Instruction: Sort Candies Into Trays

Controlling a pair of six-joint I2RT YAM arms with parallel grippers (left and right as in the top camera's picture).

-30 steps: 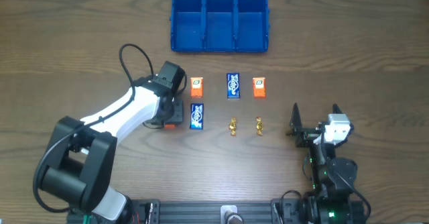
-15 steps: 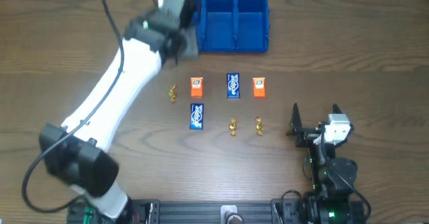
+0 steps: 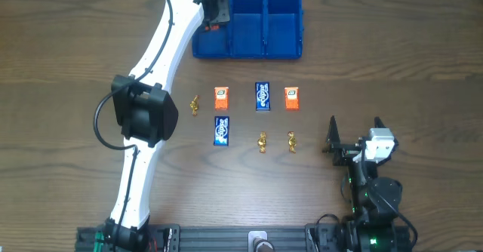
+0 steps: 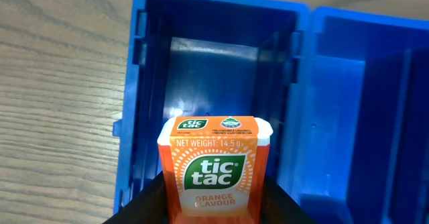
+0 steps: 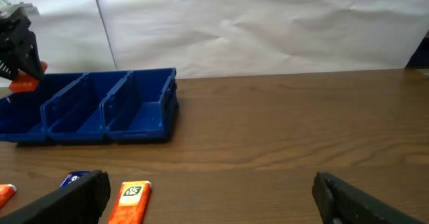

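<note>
Holding an orange candy box between its two fingers, my left pincer is clamped on the box's lower sides, with the printed face towards my wrist camera. That arm is stretched far up the desk, and the box hangs over the left end compartment of the blue tray. The left wrist view shows the compartment's floor beyond the box's top edge. I cannot tell whether the bottom of the box sits below the rim. The tray has three compartments side by side and lies at the far side of the desk, and the right wrist view shows the orange box at its left end. Between the tray and my bases the other candies lie loose in two rough rows. Two more orange boxes flank a blue packet in the row nearer the tray. A gold-wrapped sweet lies just left of that row. A second blue packet lies in the nearer row, with two more gold sweets to its right. My right pincer is held raised by its own base at the right, well apart from the candies, its fingers spread wide with bare desk between them.
</note>
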